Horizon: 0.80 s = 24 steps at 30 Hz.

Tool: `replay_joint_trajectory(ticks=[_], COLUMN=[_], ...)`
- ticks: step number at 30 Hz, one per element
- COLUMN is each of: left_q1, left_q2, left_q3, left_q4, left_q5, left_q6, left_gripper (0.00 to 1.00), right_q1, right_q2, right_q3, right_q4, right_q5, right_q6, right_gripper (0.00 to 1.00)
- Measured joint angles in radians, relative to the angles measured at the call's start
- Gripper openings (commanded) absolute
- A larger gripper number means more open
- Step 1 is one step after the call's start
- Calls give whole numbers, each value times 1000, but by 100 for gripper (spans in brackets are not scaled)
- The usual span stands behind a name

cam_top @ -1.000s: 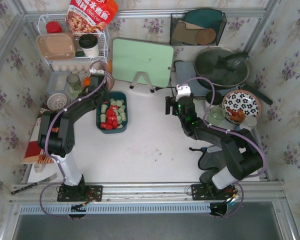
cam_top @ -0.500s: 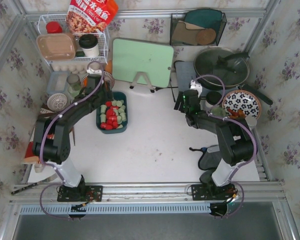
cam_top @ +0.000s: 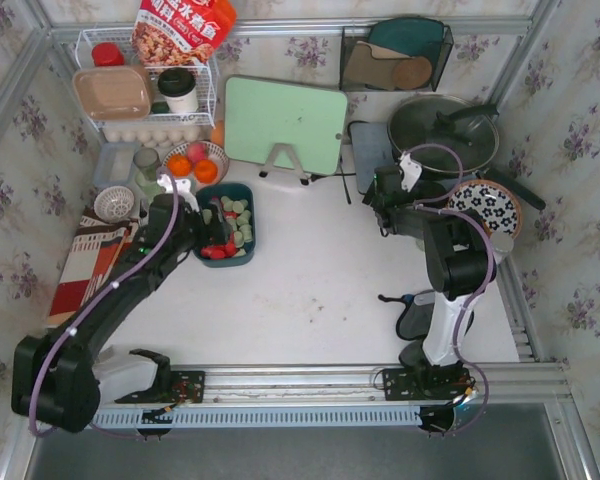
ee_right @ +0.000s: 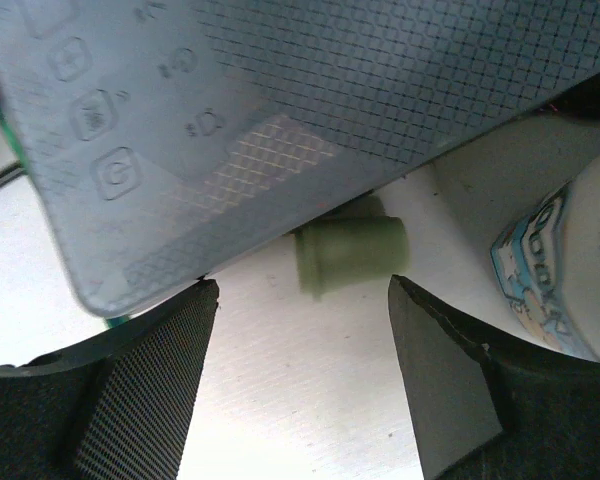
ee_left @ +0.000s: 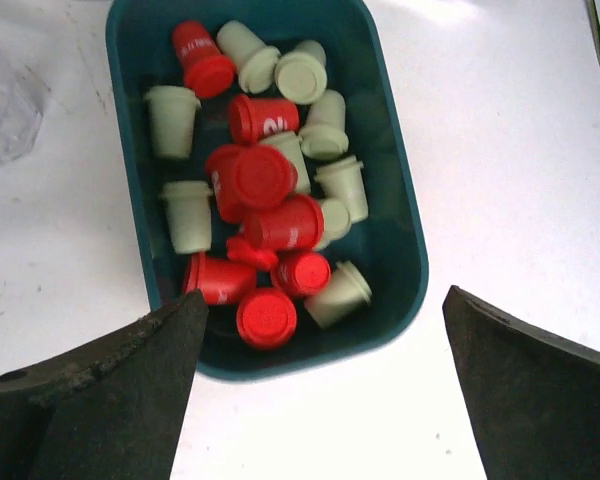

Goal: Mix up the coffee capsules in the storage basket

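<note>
Left gripper: fingers spread wide, nothing held. Hovers above one end of storage basket.
Coffee capsules: red and pale green, heaped in basket, reds bunched mid-tub.
Basket long axis runs straight away from claw in wrist view.
Left arm nearer; right well apart, far right.
Right gripper: wide, empty.
Stray green capsule: on its side just ahead, axis crosswise, possibly tucked under grey slab.

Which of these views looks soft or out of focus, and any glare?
Left wrist: coffee capsules in the storage basket sharp, glare on the table at top. Right wrist: the lone green capsule is soft, shadowed under the grey panel. Top external: evenly lit, crisp.
</note>
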Motion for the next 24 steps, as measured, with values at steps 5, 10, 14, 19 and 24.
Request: replay_joint_trajectory(ticks=[5,10,14,19,24], left_q1=[-21,-31,-31,-31,-31], left_q2=[-139,-225,-256,-285,-294], left_q3=[-103,-195,-218,-234,-234], left_q4=[-13,9,27,43,51], left_q5=[25,26,27,40,56], left_q6=[-10,-9,-10,-20,-32], left_gripper=[99,99,99,99,99], right_q1=[-21,-19,-18,-19,-3], right_q2=[61,98,119,140,138], right_q3=[61,119,169,198,192], right_q4=[-64,-141,-208,-225,-192], right_q5=[-8,2,10,5,-68], right_q6=[20,28,18,-24,-111], right_gripper=[77,77,64,59,57])
